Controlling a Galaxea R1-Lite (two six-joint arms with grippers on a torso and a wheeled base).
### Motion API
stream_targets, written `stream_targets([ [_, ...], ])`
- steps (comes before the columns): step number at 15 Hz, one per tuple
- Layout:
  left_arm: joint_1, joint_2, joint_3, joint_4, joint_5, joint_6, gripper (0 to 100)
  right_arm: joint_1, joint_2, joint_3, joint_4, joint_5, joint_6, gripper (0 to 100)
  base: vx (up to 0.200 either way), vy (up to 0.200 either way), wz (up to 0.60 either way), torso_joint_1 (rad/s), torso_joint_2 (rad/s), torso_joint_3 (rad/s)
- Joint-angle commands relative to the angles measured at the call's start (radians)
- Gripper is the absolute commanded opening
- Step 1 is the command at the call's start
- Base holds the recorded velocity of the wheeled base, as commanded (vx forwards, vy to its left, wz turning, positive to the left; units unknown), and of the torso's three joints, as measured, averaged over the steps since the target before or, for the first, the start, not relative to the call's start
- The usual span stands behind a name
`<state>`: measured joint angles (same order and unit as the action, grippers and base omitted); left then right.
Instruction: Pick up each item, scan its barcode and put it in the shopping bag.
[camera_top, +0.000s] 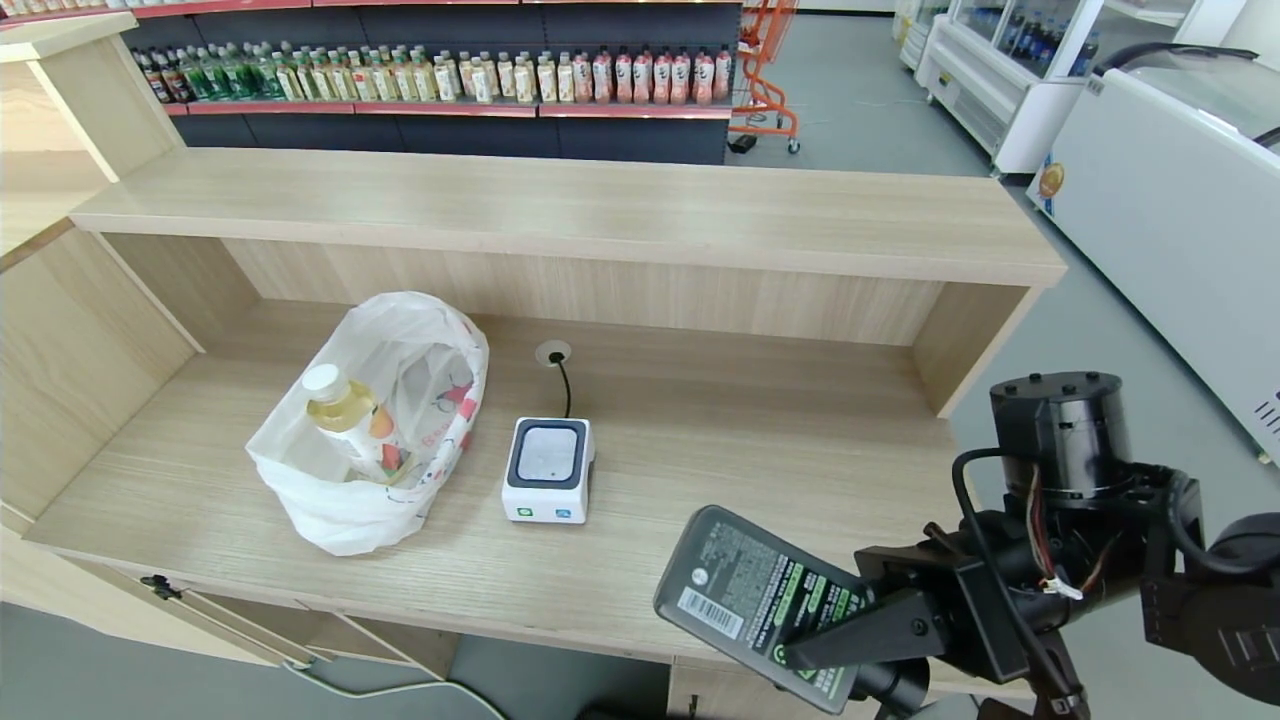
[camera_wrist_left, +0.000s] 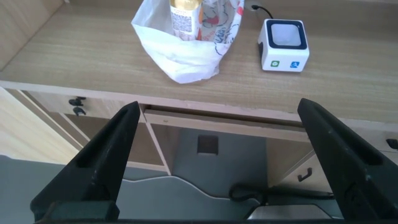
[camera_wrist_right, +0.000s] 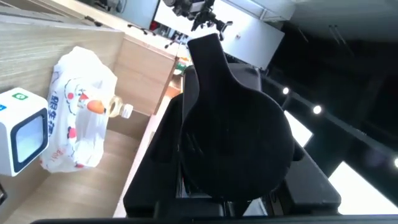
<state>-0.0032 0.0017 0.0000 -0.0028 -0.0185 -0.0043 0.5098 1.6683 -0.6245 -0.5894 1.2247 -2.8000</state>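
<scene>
We're in a shop, no question: long shelves (camera_top: 440, 100) packed with bottled drinks (camera_top: 450, 75) run along the back, white chest freezers (camera_top: 1160, 190) line the aisle, and an orange trolley (camera_top: 765, 70) is parked there. Up front, a wooden checkout table (camera_top: 750, 450) carries a barcode scanner (camera_top: 547, 468) and a plastic shopping bag (camera_top: 380, 500).

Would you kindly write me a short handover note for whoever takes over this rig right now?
Left gripper: open, holding nothing, raised in front of the counter.
Right gripper: shut on a dark flat pack, off the counter's front right, barcode label facing up.
Things: the shopping bag stands on the counter with a bottle upright inside; the scanner sits beside it, apart.
Done: bottle bagged.
Left: bring the pack's barcode to the scanner, then bag it.
</scene>
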Motion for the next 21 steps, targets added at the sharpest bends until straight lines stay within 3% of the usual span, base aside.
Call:
stream_targets([
  [1, 0.0, 0.0, 0.0, 0.0, 0.0, 0.0, 100, 0.007, 0.013, 0.0, 0.002, -0.008, -0.016, 0, 0.0, 0.0, 0.0, 0.0, 0.0, 0.0],
  [11, 0.0, 0.0, 0.0, 0.0, 0.0, 0.0, 100, 0.01, 0.079, -0.014, 0.002, -0.03, 0.005, 0, 0.0, 0.0, 0.0, 0.0, 0.0, 0.0],
  [16, 0.0, 0.0, 0.0, 0.0, 0.0, 0.0, 100, 0.098, 0.157, -0.05, -0.006, -0.054, 0.033, 0, 0.0, 0.0, 0.0, 0.0, 0.0, 0.0],
  [21, 0.0, 0.0, 0.0, 0.0, 0.0, 0.0, 100, 0.101, 0.176, -0.07, -0.007, -0.067, 0.04, 0, 0.0, 0.0, 0.0, 0.0, 0.0, 0.0],
])
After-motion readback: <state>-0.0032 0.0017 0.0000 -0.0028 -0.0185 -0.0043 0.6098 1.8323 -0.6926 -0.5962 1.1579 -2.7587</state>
